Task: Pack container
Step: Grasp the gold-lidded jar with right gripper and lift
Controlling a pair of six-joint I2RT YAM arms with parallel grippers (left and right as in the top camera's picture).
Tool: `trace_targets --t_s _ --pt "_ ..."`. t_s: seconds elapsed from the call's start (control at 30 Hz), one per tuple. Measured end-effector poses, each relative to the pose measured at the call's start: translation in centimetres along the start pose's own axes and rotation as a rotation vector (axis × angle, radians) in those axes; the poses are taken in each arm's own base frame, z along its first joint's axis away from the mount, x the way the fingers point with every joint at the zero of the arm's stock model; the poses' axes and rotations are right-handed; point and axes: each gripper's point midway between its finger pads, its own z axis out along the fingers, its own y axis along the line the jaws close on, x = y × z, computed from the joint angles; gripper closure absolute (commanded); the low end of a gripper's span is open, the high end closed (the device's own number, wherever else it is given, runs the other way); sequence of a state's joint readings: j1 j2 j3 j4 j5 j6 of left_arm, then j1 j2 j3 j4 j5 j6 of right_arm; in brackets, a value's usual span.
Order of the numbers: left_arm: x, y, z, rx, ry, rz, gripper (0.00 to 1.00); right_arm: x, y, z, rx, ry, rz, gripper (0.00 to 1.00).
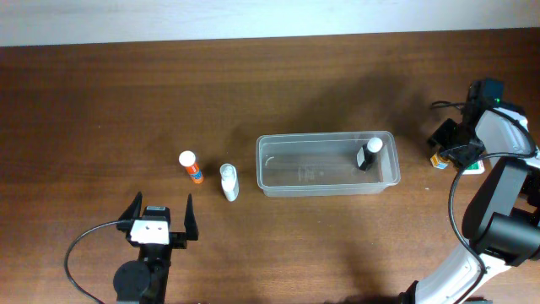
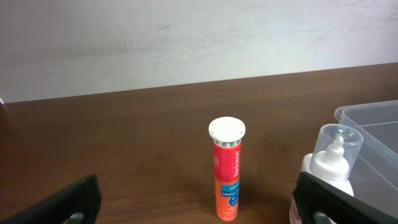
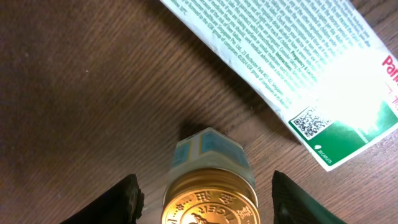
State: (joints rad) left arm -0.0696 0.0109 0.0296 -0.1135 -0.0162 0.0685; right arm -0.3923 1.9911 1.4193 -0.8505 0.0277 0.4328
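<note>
The container [image 1: 263,165] sits right of centre in the overhead frame, its long axis running left to right. One dark bottle [image 1: 369,154] stands at its right end. The right pincer [image 1: 449,145] is at the far right of that frame, just beyond the container's short right end, so it is the nearer arm.

It is released. In its wrist view the two fingers [image 3: 121,200] stand wide apart at the bottom of the frame, and a gold-lidded jar [image 3: 209,198] stands upright on the bench [image 3: 74,74] between them (no contact shows on either side). A printed packet [image 3: 298,68] lies flat toward the upper right, apart from the jar.

I judge the jar to be the next thing packed. Closing should catch it, and the carry then runs leftward in the overhead frame to the container.

The left pincer [image 1: 160,218], at lower left, is released too. It faces a tube [image 2: 227,171] and a white bottle [image 2: 329,163] standing ahead of it, neither touched.
</note>
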Motion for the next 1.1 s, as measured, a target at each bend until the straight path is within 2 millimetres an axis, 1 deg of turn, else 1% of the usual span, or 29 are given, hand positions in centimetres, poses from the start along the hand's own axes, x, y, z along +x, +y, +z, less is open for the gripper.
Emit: trace_targets --t_s 0.13,0.4,0.63,0.93,1.1 --pt "0.0 0.0 0.0 0.0 0.0 0.0 0.01 0.2 -0.1 0.1 0.004 0.004 -0.001 0.42" --pt "0.0 0.0 0.0 0.0 0.0 0.0 0.01 0.3 -0.2 0.3 0.007 0.011 -0.005 0.43" --pt "0.0 0.0 0.0 0.0 0.0 0.0 0.01 0.5 -0.2 1.4 0.014 0.026 -0.019 0.44" --pt "0.0 0.0 0.0 0.0 0.0 0.0 0.01 0.5 -0.2 1.5 0.015 0.027 -0.026 0.58" --pt "0.0 0.0 0.0 0.0 0.0 0.0 0.01 0.7 -0.3 1.5 0.02 0.039 -0.027 0.62"
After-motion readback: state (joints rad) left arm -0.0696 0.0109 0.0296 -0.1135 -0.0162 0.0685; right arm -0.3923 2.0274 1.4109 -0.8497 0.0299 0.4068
